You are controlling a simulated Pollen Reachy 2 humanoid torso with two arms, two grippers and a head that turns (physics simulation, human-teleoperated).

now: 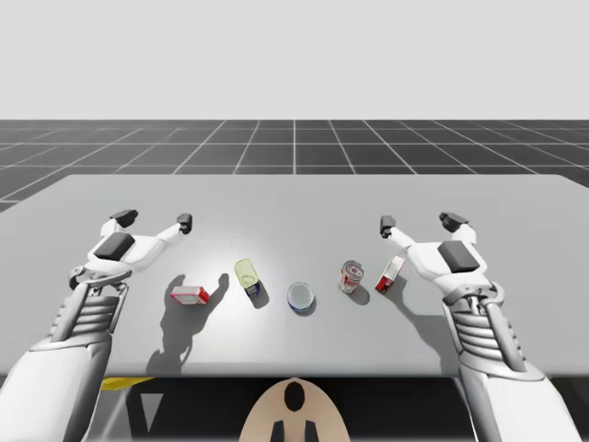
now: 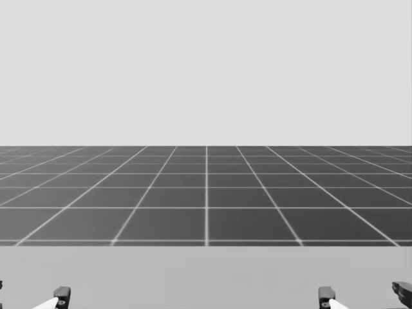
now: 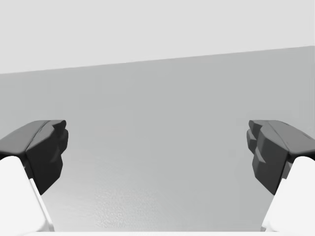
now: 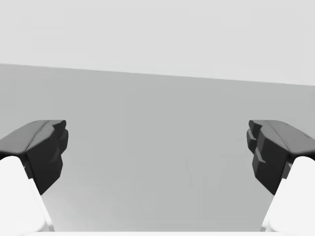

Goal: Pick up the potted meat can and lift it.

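The potted meat can is lying on the desk, left of the middle of a row of things. It is showing a pale yellow-green face and a blue end with a touch of red, and it is casting a short shadow. It is sitting between a red and white box on its left and a round blue and white can on its right. Further right, an upright red and white can and a small red box are standing just beside each other.

My left fingers are hanging spread wide and released above the desk, beyond the red and white box and apart from the potted meat can. My right fingers are equally spread and released, hovering beyond the small red box. Neither pair is touching anything.

The high view is giving me the whole row. Each wrist view is looking between dark fingertips along bare grey desk to its far edge. My head view is looking out level over the far edge of the desk, with dark fingertips peeking up at its bottom corners.

The desk is plain pale grey and smooth. Around it a dark floor with a light grid is stretching to a flat horizon under a blank pale grey backdrop.
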